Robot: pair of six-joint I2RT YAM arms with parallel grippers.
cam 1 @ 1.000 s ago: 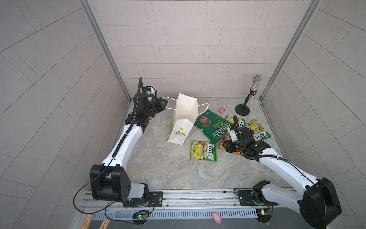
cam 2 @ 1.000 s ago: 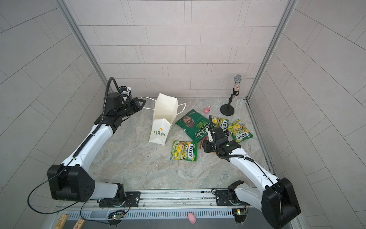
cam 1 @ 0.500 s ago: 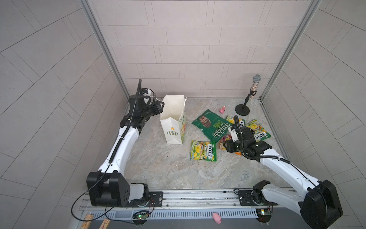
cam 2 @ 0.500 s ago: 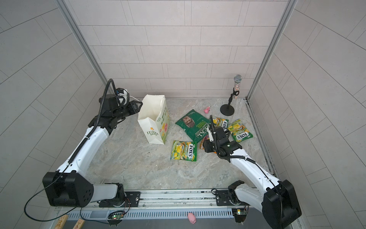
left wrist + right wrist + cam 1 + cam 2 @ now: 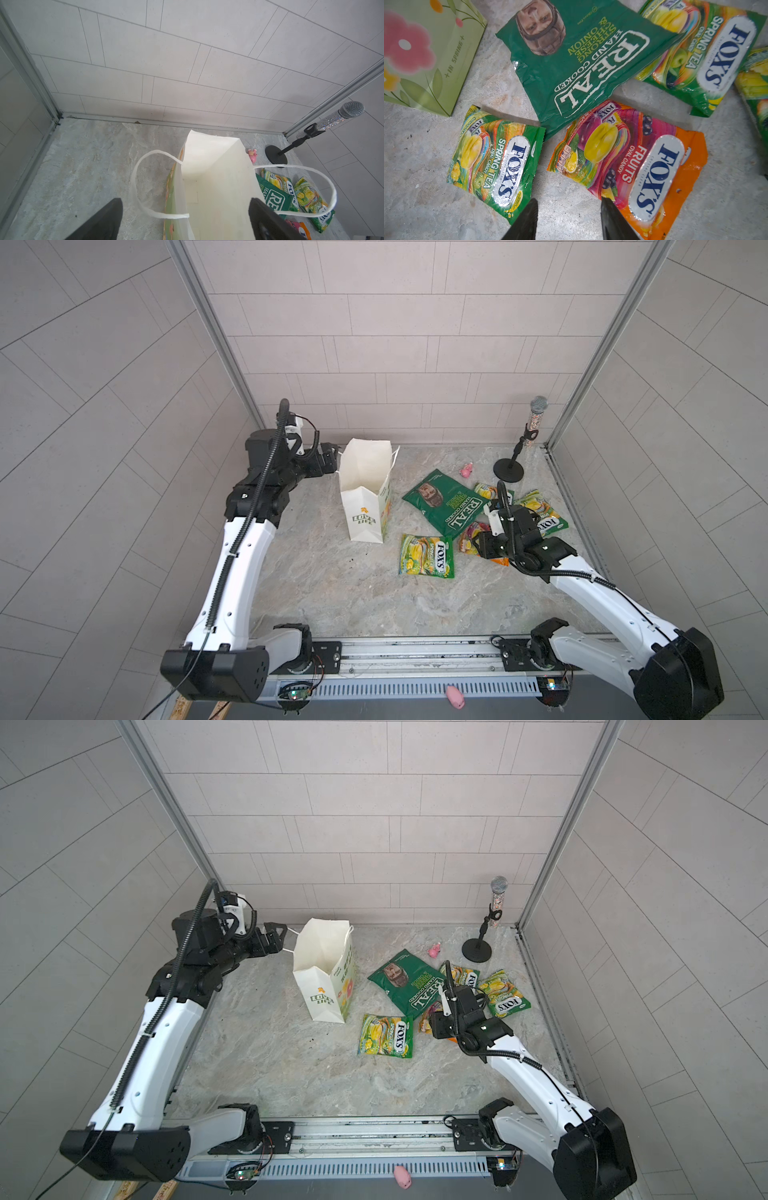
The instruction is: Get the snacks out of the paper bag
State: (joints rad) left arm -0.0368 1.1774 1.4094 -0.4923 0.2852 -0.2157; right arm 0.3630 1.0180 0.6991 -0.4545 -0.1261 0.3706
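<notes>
Left wrist view, paper bag (image 5: pixel 218 176) upright, inside bare white (snacks (image 5: pixel 276 199) outside), left hand (image 5: pixel 184 202), right hand (image 5: pixel 569 199) spread

Both arms are hovering empty.
Left gripper (image 5: pixel 331 457) is gaping wide by the far edge; right gripper (image 5: pixel 569 202) is sitting half-spread.

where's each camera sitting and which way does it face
Top views: high at the front, facing down toward the back wall; both arms show.
Left wrist: on that arm, looking down into the paper bag; open left gripper tips show.
Right wrist: on that arm, facing down at the REAL crisp bag; right gripper tips show.
Shared: all four show that crisp bag.
</notes>
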